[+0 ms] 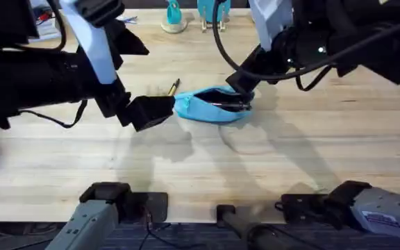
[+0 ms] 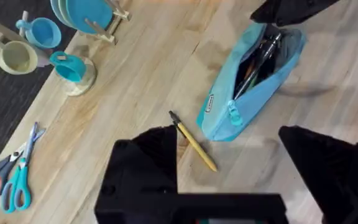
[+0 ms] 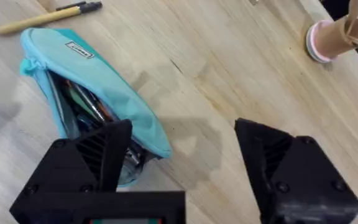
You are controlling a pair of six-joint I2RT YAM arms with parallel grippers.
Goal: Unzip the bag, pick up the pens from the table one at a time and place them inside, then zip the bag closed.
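light blue oval fabric pencil bag (image 1: 212, 106) unzipped mid light wooden table (image 1: 186, 167), pens visible inside.
yellow dark-tipped pen (image 2: 194, 142) lies just beyond its left end. left gripper (image 2: 232, 168) and right gripper (image 3: 182, 149) both spread, empty; near half bare.

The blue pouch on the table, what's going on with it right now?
The bag lies unzipped on the table with pens already inside. The right gripper hovers open over one end of it. One yellow pen lies beside the bag, and the open left gripper is right above it, holding nothing.
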